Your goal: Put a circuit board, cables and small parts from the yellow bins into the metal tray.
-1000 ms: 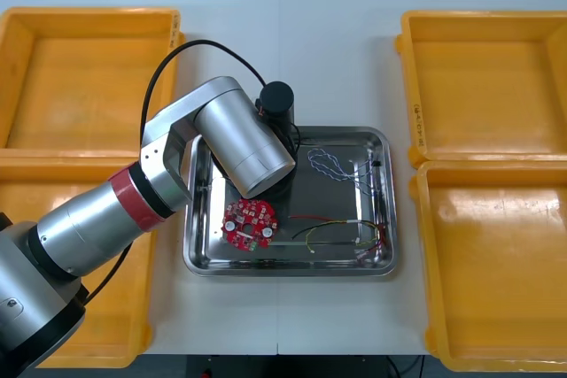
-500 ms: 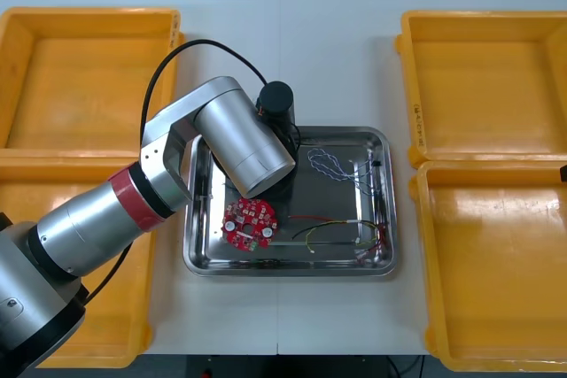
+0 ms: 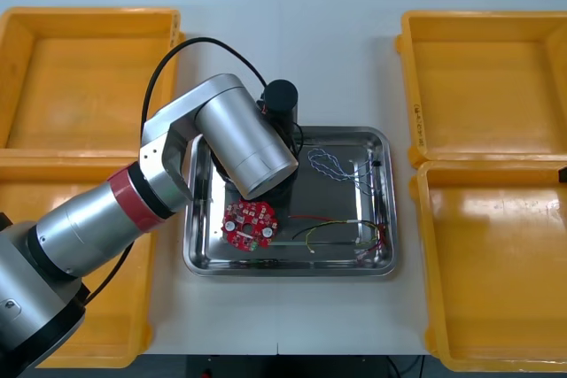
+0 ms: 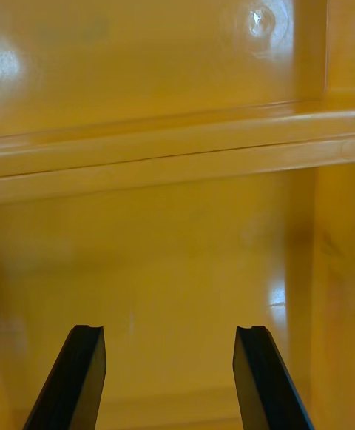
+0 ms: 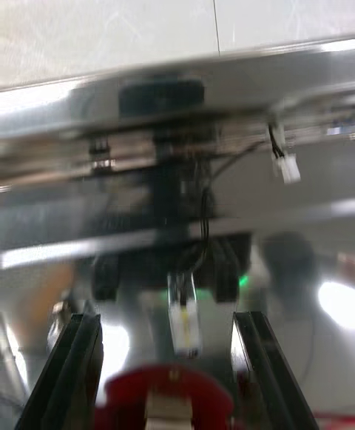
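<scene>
As wrist views are showing, left gripper (image 5: 166, 323) is gaping above the circuit board (image 5: 126, 394); right gripper (image 4: 168, 335), above a yellow bin (image 4: 177, 67).

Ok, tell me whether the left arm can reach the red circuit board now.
Probably yes. The left gripper hangs open over the metal tray, and the circuit board lies close by its fingers, uncovered. The right gripper is over a yellow bin.

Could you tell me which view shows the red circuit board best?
Front view: the round red circuit board lies whole in the shiny metal tray. The left wrist view catches its edge by the open left pincer; the right wrist view faces a yellow bin.
</scene>
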